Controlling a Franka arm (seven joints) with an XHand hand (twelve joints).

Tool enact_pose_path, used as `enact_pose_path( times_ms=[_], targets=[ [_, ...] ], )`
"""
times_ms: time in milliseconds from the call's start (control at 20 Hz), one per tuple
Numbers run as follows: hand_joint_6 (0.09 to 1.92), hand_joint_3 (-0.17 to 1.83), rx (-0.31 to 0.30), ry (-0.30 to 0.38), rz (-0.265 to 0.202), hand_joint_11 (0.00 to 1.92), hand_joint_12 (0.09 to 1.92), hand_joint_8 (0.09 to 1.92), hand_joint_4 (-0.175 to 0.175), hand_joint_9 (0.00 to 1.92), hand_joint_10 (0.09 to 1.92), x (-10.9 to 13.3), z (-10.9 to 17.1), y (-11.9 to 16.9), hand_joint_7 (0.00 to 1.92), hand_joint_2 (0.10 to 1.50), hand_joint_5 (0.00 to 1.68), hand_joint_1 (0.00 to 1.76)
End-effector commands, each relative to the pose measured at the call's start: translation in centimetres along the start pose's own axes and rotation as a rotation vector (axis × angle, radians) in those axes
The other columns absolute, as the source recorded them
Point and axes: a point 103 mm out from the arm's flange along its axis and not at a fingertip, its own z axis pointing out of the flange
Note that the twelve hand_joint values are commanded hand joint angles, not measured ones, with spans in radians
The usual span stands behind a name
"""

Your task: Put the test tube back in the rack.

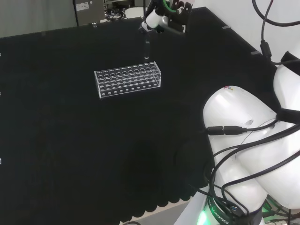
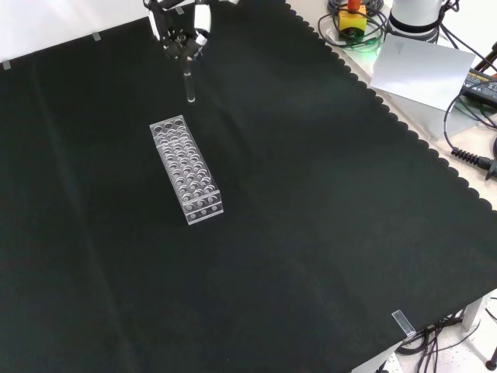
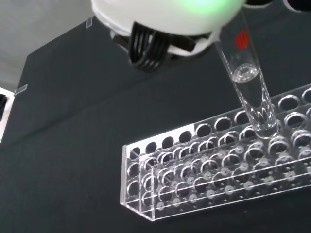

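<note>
Black cloth lies below; the test tube is pinched by the hand above the rack; alignment and lowering are needed next.

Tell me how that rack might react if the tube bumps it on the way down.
The rack looks like thin clear plastic with every hole empty, so it is probably light and could slide on the cloth. Being long, low and flat-based, it seems unlikely to tip. The tube holds some liquid.

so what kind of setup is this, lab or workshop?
Likely a robotics lab bench staged for chemistry handling: a clear test tube rack on black cloth, the hand holding a test tube, cabling at the edges.
</note>
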Motion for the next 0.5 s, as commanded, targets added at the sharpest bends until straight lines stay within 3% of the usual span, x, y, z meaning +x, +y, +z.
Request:
enact_pose_path(
  times_ms=[50,500],
  targets=[
    [0.35,0.62,0.001,0.005,0.014,1.29,0.87,0.41,-0.175,1.69,0.34,-0.3,1.3,1.2,1.8,0.63,1.43,1.24],
    [0.35,0.62,0.01,-0.011,0.028,1.29,0.87,0.41,-0.175,1.69,0.34,-0.5,2.2,2.4,1.8,0.63,1.43,1.24]
  ],
)
